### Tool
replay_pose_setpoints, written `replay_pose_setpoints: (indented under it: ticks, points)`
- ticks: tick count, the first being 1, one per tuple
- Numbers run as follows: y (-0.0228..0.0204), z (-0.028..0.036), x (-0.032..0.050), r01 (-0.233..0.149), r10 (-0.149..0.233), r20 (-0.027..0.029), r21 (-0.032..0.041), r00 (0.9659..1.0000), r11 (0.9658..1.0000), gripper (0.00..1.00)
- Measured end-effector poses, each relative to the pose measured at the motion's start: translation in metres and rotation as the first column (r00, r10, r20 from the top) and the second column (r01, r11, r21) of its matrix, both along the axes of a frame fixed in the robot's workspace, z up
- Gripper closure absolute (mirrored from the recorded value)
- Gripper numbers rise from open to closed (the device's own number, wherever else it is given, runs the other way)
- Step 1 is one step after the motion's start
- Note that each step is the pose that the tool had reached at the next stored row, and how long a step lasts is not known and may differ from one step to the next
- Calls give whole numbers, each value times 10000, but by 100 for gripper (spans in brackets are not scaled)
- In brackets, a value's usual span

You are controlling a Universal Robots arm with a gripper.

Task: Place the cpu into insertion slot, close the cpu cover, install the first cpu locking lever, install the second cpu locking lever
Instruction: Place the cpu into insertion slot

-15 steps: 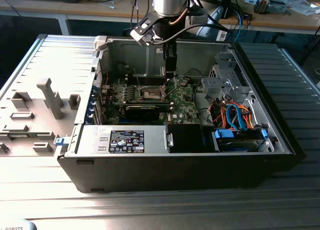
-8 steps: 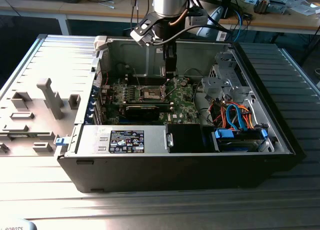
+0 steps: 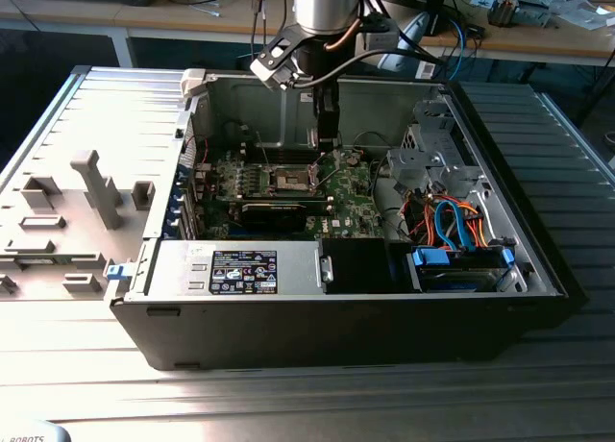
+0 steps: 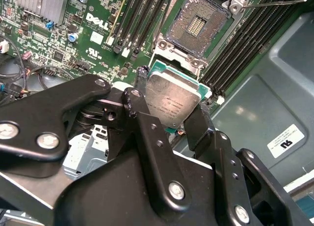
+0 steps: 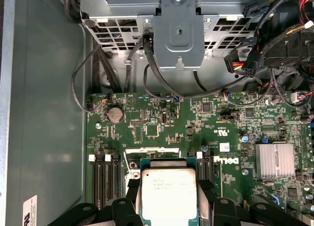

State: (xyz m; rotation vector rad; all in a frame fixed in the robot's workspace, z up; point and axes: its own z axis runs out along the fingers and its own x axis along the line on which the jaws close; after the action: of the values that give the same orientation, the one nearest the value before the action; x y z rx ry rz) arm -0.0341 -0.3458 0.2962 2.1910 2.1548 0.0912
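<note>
The gripper [image 4: 174,105] is formed of matt black linkage plates [image 4: 68,115] fastened with silver screws [image 4: 176,190], beneath a silver-grey arm [image 3: 327,5] draped with cables [image 3: 344,38].

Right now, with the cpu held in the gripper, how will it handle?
Probably stiff: the cpu is a thin flat plate with a metal top, pinched by its edges in the gripper without bending. Its smooth metal top looks slippery. Likely light, being so thin.

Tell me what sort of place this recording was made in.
Likely a robotics lab or workshop: an open computer case sits on a ribbed metal table, a cluttered workbench stands behind, and the end effector holds the cpu over the motherboard.
</note>
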Motion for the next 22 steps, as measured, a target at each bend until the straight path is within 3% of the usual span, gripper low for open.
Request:
replay_pose_setpoints:
  ticks: [22]
  points:
    - [0,-43,-4,0,0,0,0,10000,10000,45]
